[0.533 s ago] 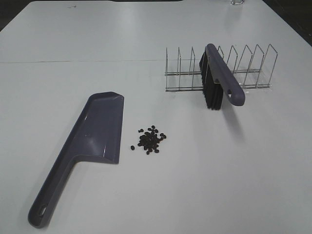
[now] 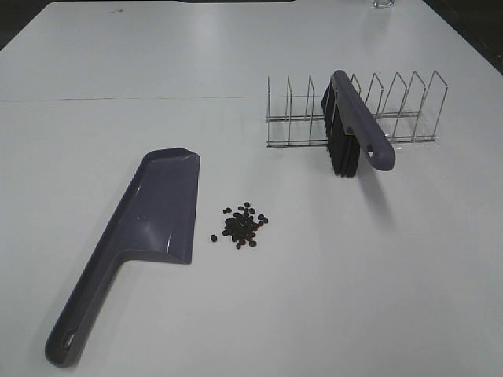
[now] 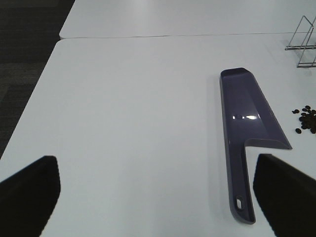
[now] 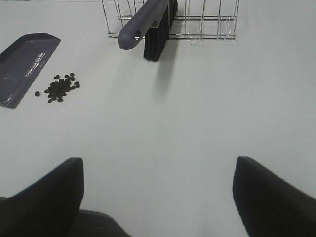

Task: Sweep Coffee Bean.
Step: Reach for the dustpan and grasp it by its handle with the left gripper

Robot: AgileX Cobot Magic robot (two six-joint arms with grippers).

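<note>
**Both grippers open, beans lying untouched ahead**

Left gripper [image 3: 154, 163]: black fingers [image 3: 29, 195] spread wide, nothing between them but white table [image 3: 133, 123] and the dustpan's handle below. Released, holding nothing.

Right gripper [image 4: 158, 160]: fingers [image 4: 276, 197] likewise set wide apart over bare table. Released, holding nothing.

Small dark brown oval coffee beans [image 2: 244, 228]: one loose heap flat on the table, with a single stray bean just off the heap on the dustpan side. The heap lies ahead of the left gripper and off toward the robot's right, well apart from its fingers. It lies ahead of the right gripper and off toward the robot's left, also well apart. Neither gripper touches the beans.

Long-handled purple-grey plastic dustpan [image 2: 149, 228]: flat on the table, between the left gripper and the heap. Its open edge is near the beans but apart from them, and its handle end is near one left finger.

Purple-grey brush with black bristles [image 2: 354, 126]: propped tilted in a silver wire rack [image 2: 409, 110], far ahead of the right gripper, with its handle end pointing back toward that gripper.
</note>
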